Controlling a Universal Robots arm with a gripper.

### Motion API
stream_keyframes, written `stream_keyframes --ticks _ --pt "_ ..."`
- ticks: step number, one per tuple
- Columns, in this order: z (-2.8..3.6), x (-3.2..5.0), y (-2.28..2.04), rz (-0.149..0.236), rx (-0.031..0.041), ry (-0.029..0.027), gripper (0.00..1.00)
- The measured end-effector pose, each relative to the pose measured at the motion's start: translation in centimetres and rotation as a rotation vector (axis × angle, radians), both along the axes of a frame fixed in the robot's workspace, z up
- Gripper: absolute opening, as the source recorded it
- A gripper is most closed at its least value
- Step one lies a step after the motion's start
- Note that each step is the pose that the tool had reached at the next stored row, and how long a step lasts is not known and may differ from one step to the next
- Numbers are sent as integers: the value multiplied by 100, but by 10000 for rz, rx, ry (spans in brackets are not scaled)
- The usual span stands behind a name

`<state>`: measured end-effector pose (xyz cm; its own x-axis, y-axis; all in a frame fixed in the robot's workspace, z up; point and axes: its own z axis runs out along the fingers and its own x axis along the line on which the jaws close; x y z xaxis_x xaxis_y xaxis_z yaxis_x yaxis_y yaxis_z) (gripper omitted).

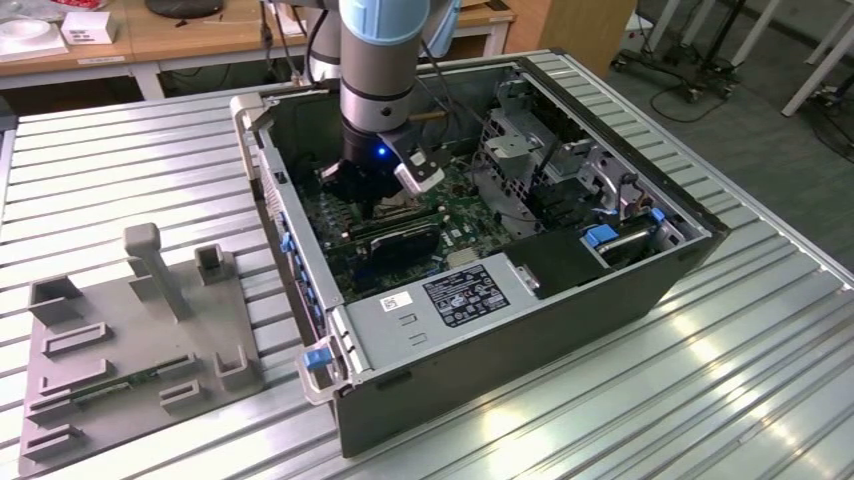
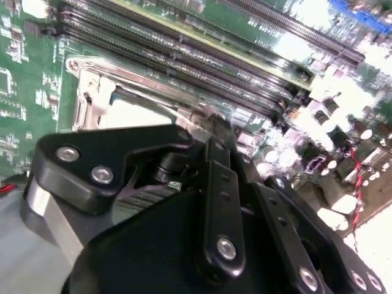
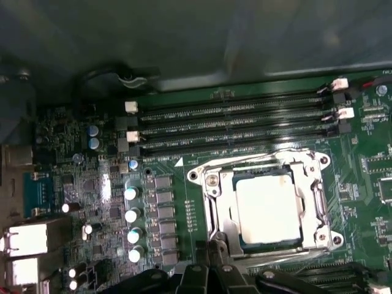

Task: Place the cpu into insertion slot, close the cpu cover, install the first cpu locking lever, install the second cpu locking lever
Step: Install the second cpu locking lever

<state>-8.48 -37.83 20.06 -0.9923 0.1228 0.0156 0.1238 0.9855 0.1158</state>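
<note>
The cpu (image 3: 267,208), a pale square chip, lies flat in the insertion slot (image 3: 211,180) on the green motherboard; it appears as a bright patch (image 2: 138,113) in the second wrist view. The cpu cover (image 3: 215,211), a steel frame with a window, lies down around the chip. A thin metal rod (image 3: 245,160) runs along the socket side nearest the memory slots. My gripper (image 3: 211,260) has its black fingers together at the socket's edge, low over the board (image 2: 211,125). In the exterior view the gripper (image 1: 376,205) reaches down inside the open computer case.
Long black memory slots (image 3: 233,122) run beside the socket, and silver capacitors (image 3: 131,214) stand on its other side. The case walls (image 1: 534,330) and a metal drive cage (image 1: 534,150) hem in the arm. A grey fixture tray (image 1: 127,340) sits on the slatted table at the exterior view's left.
</note>
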Motion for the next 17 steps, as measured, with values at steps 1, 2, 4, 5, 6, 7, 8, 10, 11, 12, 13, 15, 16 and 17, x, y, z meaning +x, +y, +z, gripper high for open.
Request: stream_keyframes --ticks 1,2,4,5,6,7,8,10,11,12,13,15,16,17 --pt "1 0 -1 0 16 2 11" --pt "2 0 -1 1 34 2 11" --pt "1 0 -1 0 63 1 11" --pt "1 0 -1 1 67 1 11" --pt "1 0 -1 1 67 2 11" --pt "2 0 -1 1 67 3 11" --pt "2 0 -2 1 68 3 11" --pt "12 -1 -2 0 67 3 11" --pt "25 0 -2 -2 68 3 11" --pt "42 0 -1 -6 70 3 11" --pt "65 0 -1 -10 68 3 11" --pt "120 0 1 -22 68 3 11" --pt "147 0 2 -29 69 3 11" --pt "173 0 3 -35 69 2 11"
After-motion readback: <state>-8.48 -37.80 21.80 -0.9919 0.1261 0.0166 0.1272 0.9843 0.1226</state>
